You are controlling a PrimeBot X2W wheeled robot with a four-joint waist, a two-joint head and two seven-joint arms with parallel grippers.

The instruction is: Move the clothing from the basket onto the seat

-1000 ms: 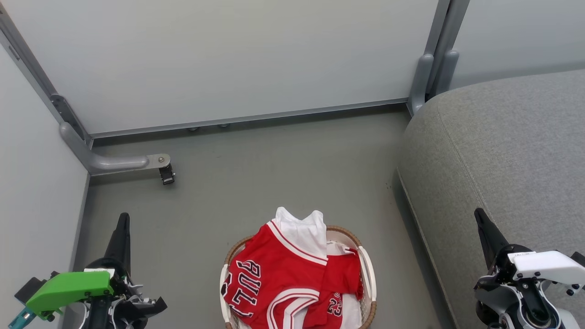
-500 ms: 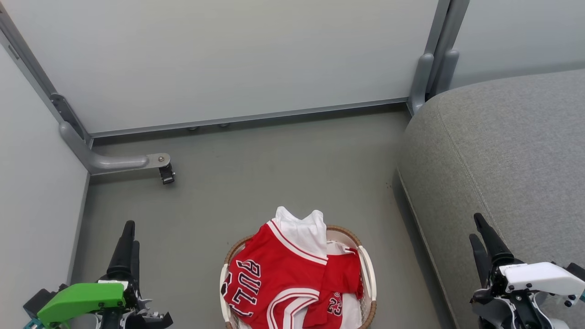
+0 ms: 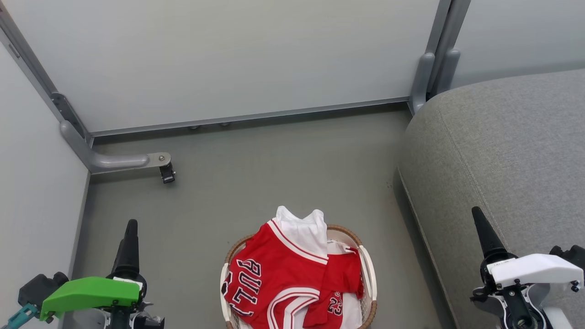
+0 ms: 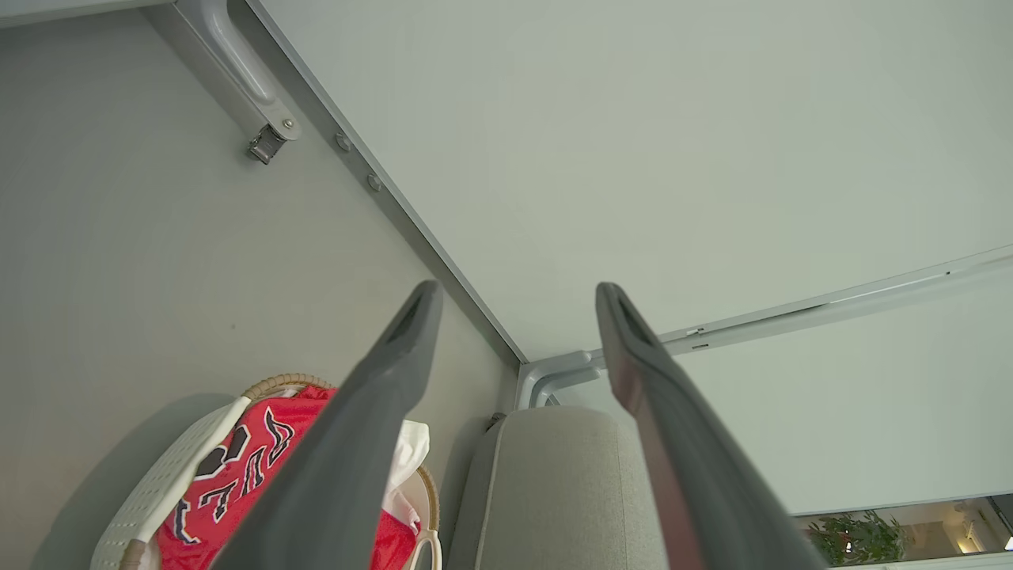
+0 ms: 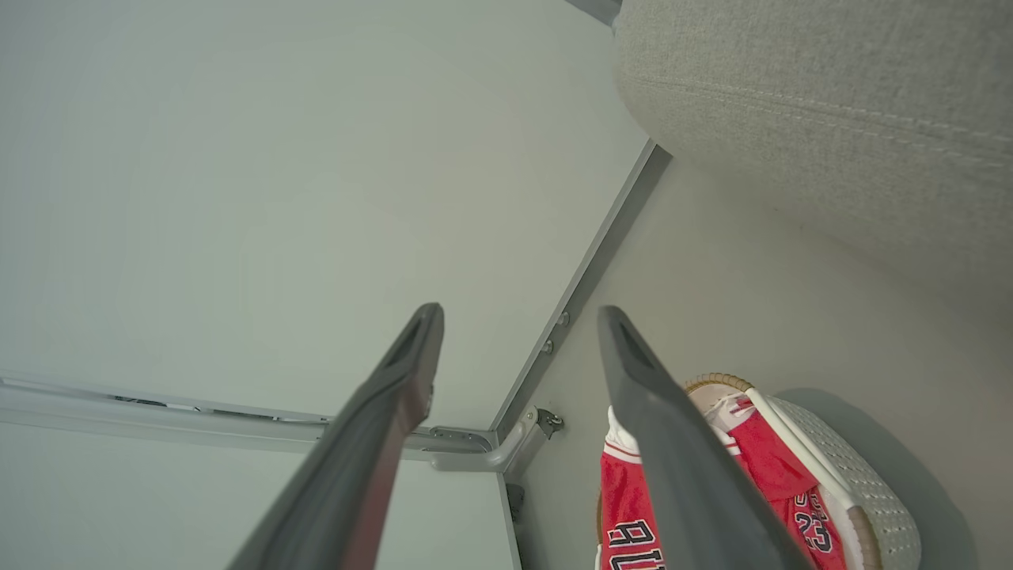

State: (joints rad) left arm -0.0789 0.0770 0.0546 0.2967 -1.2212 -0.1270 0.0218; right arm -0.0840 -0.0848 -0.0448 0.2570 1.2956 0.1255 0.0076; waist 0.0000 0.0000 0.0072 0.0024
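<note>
Woven-rimmed plastic basket (image 3: pixel 368 274), matt fabric seat (image 3: pixel 502 151)

Head view's bottom edge cuts off the basket (image 3: pixel 369 274) and the clothing (image 3: pixel 274 269) — its right edge, the seat (image 3: pixel 502 151).

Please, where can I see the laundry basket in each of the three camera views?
Head view: the basket at the bottom centre, cut by the lower edge.
Left wrist view: the basket at the bottom left.
Right wrist view: the basket at the bottom right.
Shared landmark: the grey seat, beside the basket in all three.
</note>
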